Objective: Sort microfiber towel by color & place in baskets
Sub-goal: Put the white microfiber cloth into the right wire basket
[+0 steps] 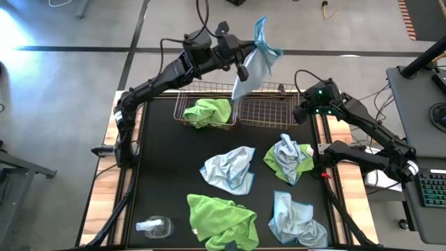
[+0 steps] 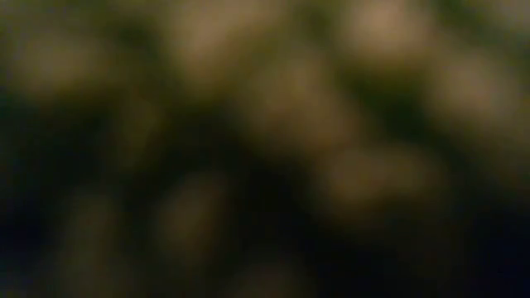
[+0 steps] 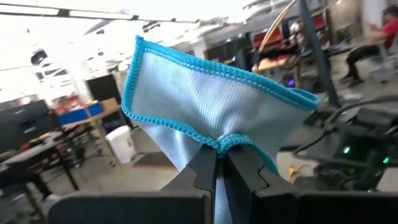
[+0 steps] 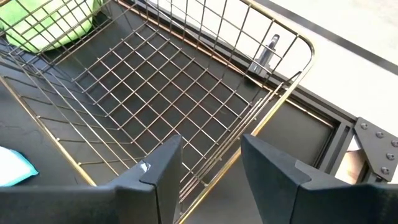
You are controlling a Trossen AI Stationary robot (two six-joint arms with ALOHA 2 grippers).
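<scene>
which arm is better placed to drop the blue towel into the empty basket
The left. Its hand is already shut on the blue towel, hanging above the empty basket. The right hand is open beside that basket, holding nothing.

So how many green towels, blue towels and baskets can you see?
Green towels: 3
Blue towels: 4, one held up by the left fingers
Baskets: 2
Total: 9
</scene>
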